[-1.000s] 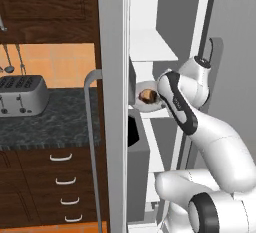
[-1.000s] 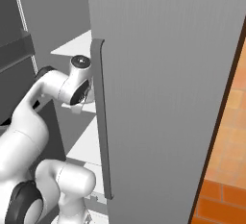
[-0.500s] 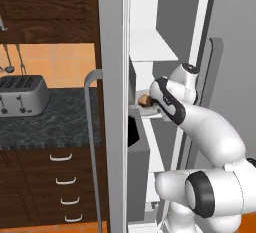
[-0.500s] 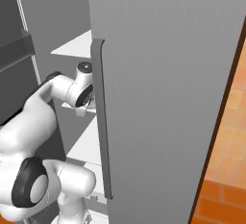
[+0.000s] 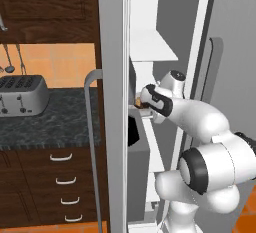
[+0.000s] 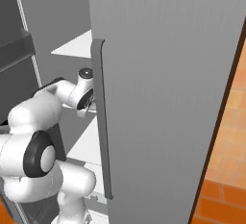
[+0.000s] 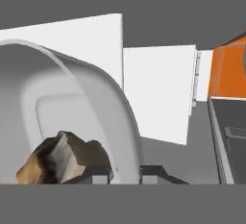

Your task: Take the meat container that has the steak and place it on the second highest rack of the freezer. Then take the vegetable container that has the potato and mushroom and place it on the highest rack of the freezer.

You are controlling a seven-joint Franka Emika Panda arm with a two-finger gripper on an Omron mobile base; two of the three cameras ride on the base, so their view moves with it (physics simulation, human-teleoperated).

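My gripper (image 7: 126, 174) is shut on the rim of the white meat container (image 7: 81, 98), one fingertip inside and one outside the wall. The steak (image 7: 62, 158), a brown lump with a paler patch, lies in the container close to the fingers. In the left base view the gripper (image 5: 143, 105) reaches into the freezer's white interior (image 5: 165, 12), and a sliver of the steak (image 5: 138, 100) shows past the door's edge. A white rack (image 5: 152, 47) lies above the hand. Another rack (image 6: 89, 143) lies below the gripper (image 6: 86, 106). The potato and the mushroom are out of view.
The grey freezer door (image 5: 112, 102) and its handle (image 5: 90, 142) stand close on the arm's left. The other grey door (image 6: 168, 88) hems in its right. A dark door bin (image 6: 14, 50) juts out. A toaster (image 5: 22, 94) sits on the dark counter (image 5: 55, 122) above drawers.
The hand has pushed deeper into the freezer and slightly lower with the container. The elbow has risen and swung toward the freezer.
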